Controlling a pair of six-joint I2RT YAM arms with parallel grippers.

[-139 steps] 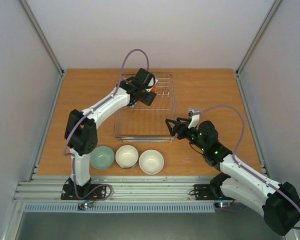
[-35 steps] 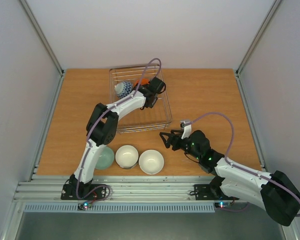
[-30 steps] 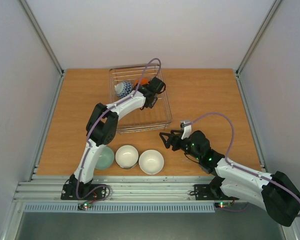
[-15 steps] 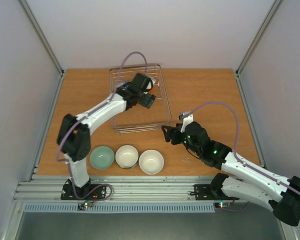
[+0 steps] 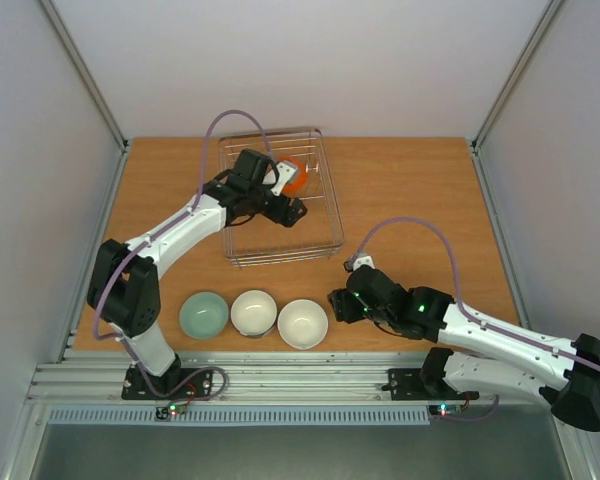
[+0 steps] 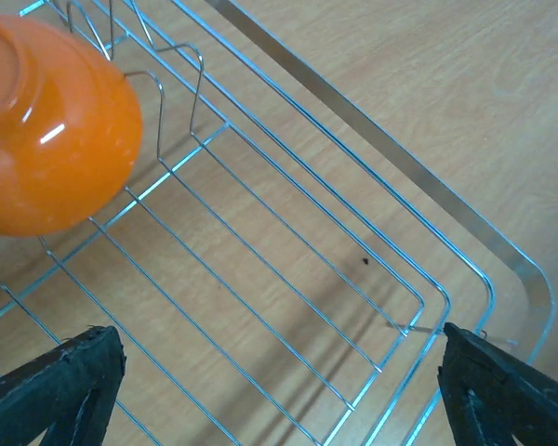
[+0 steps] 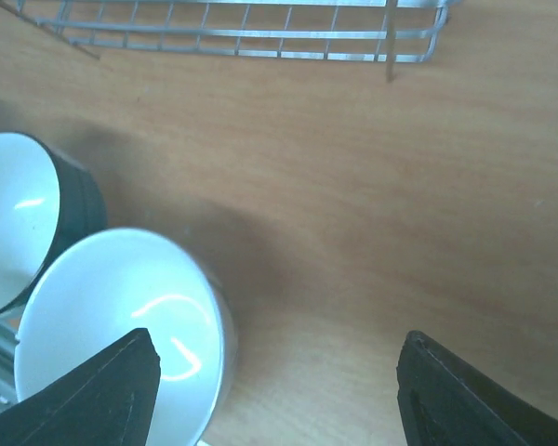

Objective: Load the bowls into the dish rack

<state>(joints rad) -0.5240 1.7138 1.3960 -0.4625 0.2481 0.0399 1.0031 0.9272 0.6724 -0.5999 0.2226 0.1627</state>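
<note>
Looking down from above, the silvery wire dish rack [image 5: 280,258] sits askew at the back of the wooden table [image 5: 420,190], with a glossy orange bowl [image 5: 294,177] propped at its far end. The left arm reaches far forward, its wrist bent so that the left gripper [image 5: 291,212] hangs over the rack's floor, near that bowl. Along the near edge a pale green round bowl [image 5: 203,315], a cream-white bowl [image 5: 253,312] and a white bowl [image 5: 302,322] stand close together in a row. The right arm lies low and stretches leftward, its right gripper [image 5: 337,303] just beside the white bowl.

From the left wrist, the black fingers stand wide apart with only bare wire between them, and nothing is held. A careless sweep from here could knock the orange bowl off its tines or drag the light rack.

From the right wrist, the fingers are likewise spread and empty, one hanging by the white bowl's rim. If that finger lands on the rim instead of straddling it, the bowl could tip or be shoved into the cream-white bowl just beside it.
</note>
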